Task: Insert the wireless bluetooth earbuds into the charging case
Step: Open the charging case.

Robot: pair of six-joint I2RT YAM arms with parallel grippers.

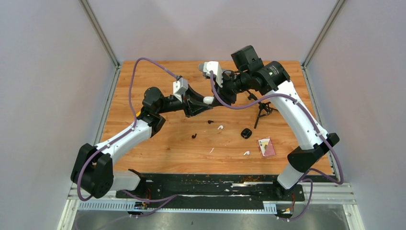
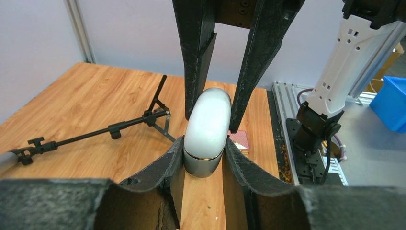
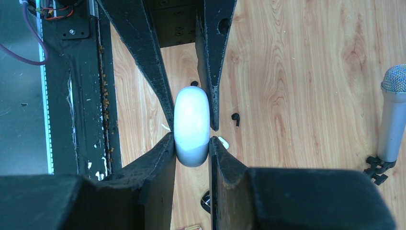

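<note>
White charging case (image 2: 207,129) is pinched by the left jaws and the right jaws together, held above the surface (image 1: 158,148). The earbuds (image 1: 220,127) are scattered on it, below the jaws. A handover seems in hand; next, the left jaws must close firmly and the right jaws let go.

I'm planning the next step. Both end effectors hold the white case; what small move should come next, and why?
Probably close the left end effector firmly on the case, then open the right one to release it: both clamp the white case, its seam shows no gap, and the earbuds lie loose on the table.
</note>
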